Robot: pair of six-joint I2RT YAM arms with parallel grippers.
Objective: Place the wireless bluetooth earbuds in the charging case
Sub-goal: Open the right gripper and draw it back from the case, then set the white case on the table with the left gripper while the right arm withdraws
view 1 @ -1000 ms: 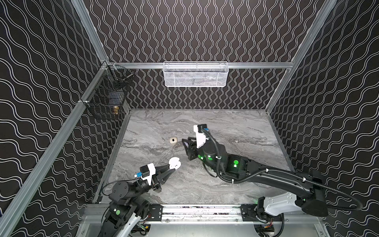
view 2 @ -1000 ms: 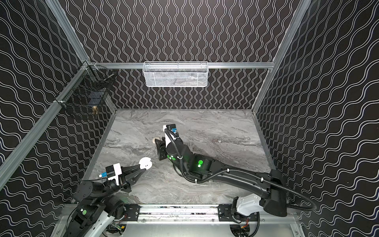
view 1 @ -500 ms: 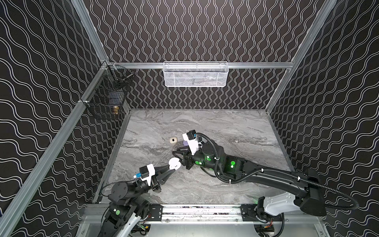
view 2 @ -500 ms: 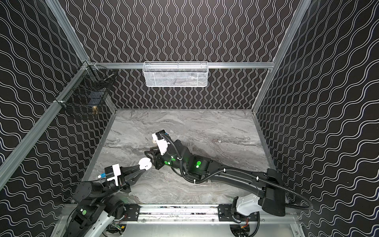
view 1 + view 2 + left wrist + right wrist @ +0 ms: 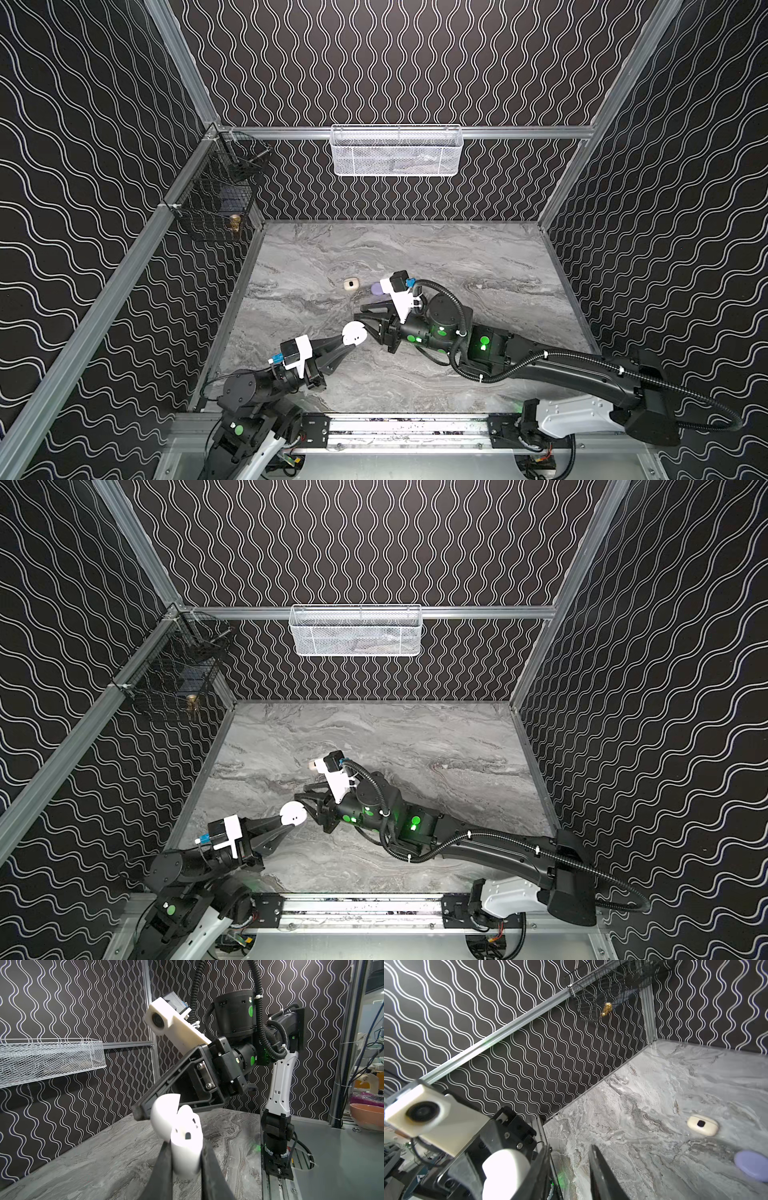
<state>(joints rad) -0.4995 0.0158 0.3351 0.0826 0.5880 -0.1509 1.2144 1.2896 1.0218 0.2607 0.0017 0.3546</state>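
Open-lidded charging case [image 5: 187, 1147] being clamped by left gripper [image 5: 348, 340]. Right gripper [image 5: 358, 316], jaws narrowly parted and empty, nearing lid [image 5: 164, 1113]. Likely closing it: press gently, squarely.

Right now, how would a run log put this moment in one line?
left hand: shut on open white case, lifted | right hand: open, empty, beside it | table: cream case, lavender piece

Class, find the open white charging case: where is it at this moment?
In both top views the open white charging case sits front, left of centre, clamped by the left gripper, with the open right gripper just right of it.
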